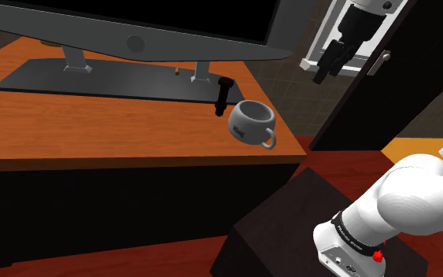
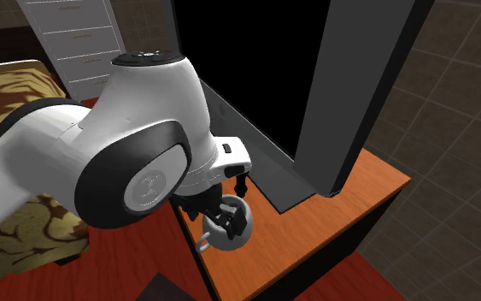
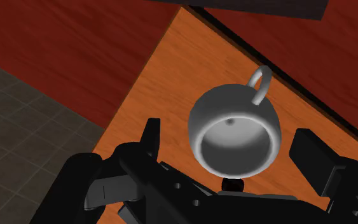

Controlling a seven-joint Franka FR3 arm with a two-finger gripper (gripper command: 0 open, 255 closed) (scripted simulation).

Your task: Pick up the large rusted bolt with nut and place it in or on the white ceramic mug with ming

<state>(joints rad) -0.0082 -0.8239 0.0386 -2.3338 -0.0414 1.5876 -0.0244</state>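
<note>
The gripper [image 3: 228, 130] hangs well above the mug [image 3: 212, 102] with its fingers [image 3: 149, 133] spread apart and nothing between them but air. Seen along the hand, the mug sits framed between the fingers. The bolt [image 3: 233, 184] peeks out just beside the mug's rim, on the side opposite the handle. In the shoulder view the bolt [image 1: 222, 94] stands nearly on end on the orange desk [image 1: 94, 126], just beside the mug on the side toward the monitor [image 1: 136, 43]. Judging by this, the hand must shift off the mug, away from its handle, then descend and close across the upright shank.
</note>
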